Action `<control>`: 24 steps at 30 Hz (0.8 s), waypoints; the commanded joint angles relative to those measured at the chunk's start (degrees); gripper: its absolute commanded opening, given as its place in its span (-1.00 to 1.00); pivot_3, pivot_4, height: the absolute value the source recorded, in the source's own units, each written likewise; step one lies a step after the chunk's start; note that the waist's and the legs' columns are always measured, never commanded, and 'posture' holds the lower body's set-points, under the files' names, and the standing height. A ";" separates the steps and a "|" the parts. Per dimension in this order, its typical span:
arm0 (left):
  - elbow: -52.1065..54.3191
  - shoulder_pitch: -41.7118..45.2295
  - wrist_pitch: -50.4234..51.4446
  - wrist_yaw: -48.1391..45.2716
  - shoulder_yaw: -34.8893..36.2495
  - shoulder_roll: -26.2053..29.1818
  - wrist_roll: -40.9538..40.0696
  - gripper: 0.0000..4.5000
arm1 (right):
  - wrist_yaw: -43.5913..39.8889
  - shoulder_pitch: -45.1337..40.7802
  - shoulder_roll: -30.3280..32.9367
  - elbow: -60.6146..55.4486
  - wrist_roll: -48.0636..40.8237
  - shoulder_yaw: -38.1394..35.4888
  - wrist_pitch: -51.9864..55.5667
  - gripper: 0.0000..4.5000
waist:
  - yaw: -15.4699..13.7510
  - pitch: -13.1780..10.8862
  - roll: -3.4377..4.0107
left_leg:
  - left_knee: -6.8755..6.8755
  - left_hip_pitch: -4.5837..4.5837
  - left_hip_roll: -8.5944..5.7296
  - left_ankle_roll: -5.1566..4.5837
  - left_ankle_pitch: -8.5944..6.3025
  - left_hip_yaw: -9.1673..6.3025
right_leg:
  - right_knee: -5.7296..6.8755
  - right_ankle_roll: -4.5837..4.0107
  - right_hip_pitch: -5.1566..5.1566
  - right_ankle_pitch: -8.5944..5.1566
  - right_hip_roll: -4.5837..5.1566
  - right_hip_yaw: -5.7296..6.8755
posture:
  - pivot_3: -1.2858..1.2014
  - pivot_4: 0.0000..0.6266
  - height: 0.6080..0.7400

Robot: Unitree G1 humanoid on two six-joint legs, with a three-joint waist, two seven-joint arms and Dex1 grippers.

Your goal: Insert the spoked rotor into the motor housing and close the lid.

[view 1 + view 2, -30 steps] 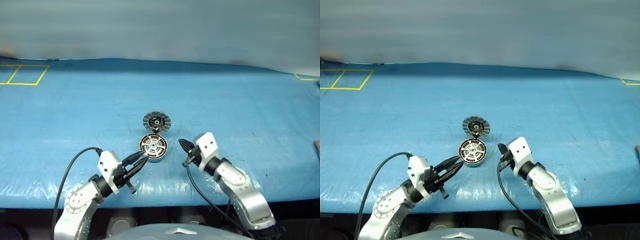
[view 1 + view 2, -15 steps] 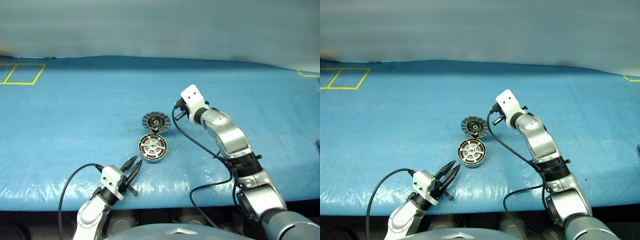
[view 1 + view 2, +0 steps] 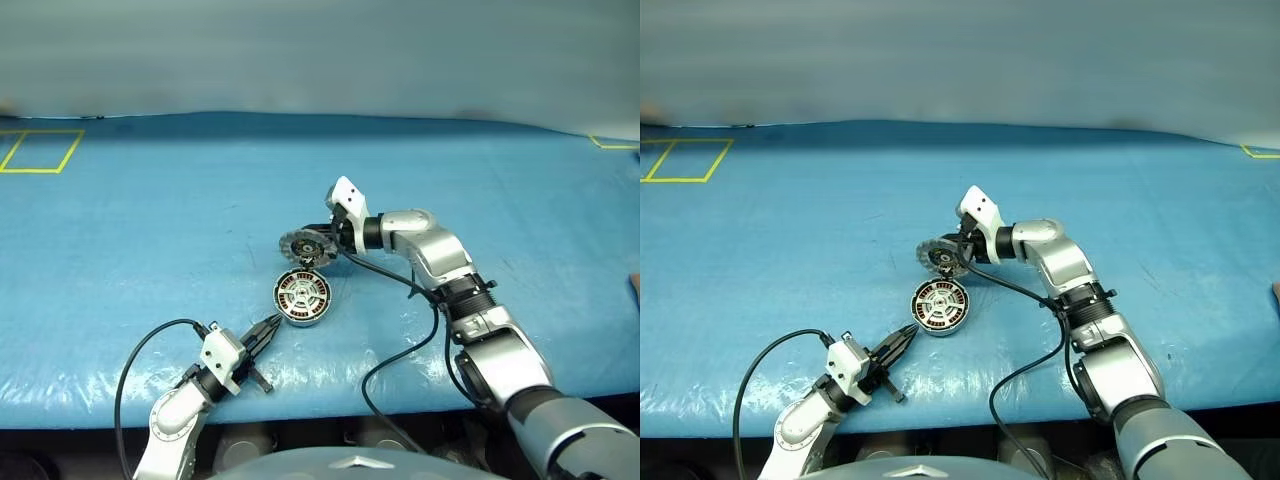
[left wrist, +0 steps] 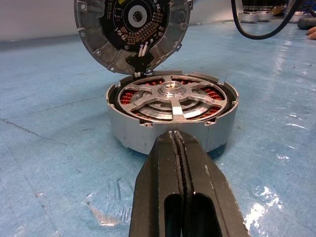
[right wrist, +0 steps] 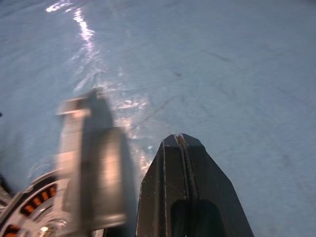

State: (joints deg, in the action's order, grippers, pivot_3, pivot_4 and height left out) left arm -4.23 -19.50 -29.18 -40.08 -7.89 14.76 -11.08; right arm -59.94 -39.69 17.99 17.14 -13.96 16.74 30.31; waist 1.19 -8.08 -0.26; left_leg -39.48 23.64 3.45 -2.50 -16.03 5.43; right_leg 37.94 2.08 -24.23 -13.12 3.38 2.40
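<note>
Silver motor housing (image 4: 172, 114) sits on blue worktop (image 3: 150, 230), lid (image 4: 132, 29) upright behind it. Left fingers (image 4: 183, 163) pressed together near housing wall; right fingers (image 5: 183, 163) together beside lid.

Left gripper (image 3: 268, 327) low at the near edge, 2 black fingers (image 4: 163, 173) pressed together, pointing forward and rightward, right arm stretched forward with wrist bent leftward, right gripper (image 3: 952, 246) with fingers (image 5: 168, 168) closed, angled slightly downward
</note>
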 commanded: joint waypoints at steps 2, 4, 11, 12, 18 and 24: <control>-4.53 -0.89 -1.33 -3.02 1.03 0.97 -3.47 -0.98 | -1.92 4.96 1.25 -9.91 -3.14 1.10 6.58 -1.00 | 0.15 0.12 0.21 | 0.01 -0.01 0.01 0.00 0.00 0.03 | 0.01 -0.05 -0.03 -0.03 0.01 0.00 | 0.03 -0.52 1.00; -7.08 -0.41 -2.45 -4.48 1.82 1.02 -5.09 -0.98 | -1.67 8.43 1.55 -14.46 -4.32 1.56 8.70 -1.00 | 0.24 0.19 0.30 | 0.04 -0.05 0.03 0.01 0.00 0.04 | 0.04 -0.10 -0.03 -0.06 0.00 -0.01 | 0.03 -0.52 1.00; -9.89 0.13 -3.47 -6.60 2.34 1.59 -6.72 -0.98 | 1.15 17.57 0.91 -23.91 -5.77 4.18 11.06 -1.00 | 0.56 0.43 0.65 | 0.21 -0.37 0.10 0.16 0.09 0.00 | 0.14 -0.51 0.10 -0.29 -0.15 0.00 | 0.03 -0.52 1.00; -9.12 -0.17 -3.15 -6.57 2.08 1.58 -6.79 -0.98 | 1.84 18.31 0.59 -24.29 -5.79 4.36 11.21 -1.00 | 0.60 0.43 0.64 | 0.23 -0.46 0.12 0.17 0.10 -0.01 | 0.14 -0.56 0.19 -0.32 -0.18 -0.01 | 0.03 -0.52 1.00; -5.33 -1.35 -2.68 -4.28 1.74 1.23 -5.38 -0.98 | 9.33 24.69 -2.08 -29.90 -5.20 3.25 9.83 -1.00 | 0.76 0.45 0.55 | 0.43 -0.89 0.13 0.20 0.07 -0.04 | 0.07 -0.75 0.48 -0.46 -0.15 -0.01 | 0.03 -0.52 1.00; -2.32 -2.40 -1.64 -2.09 1.50 0.88 -4.79 -0.98 | 14.36 34.53 -0.55 -50.19 -9.57 0.90 11.35 -1.00 | 0.39 0.41 0.42 | 0.45 -0.65 0.08 0.27 -0.01 -0.08 | -0.08 -0.63 0.42 -0.52 -0.08 0.04 | 0.03 -0.52 1.00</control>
State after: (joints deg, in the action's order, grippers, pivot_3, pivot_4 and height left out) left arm -6.74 -20.78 -31.46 -42.86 -6.75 15.70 -16.38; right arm -46.56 -6.15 17.29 -25.50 -20.85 19.05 41.64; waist 1.57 -7.67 0.16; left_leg -39.02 22.99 3.53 -2.23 -16.06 5.34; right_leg 37.82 1.46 -23.80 -13.64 3.31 2.44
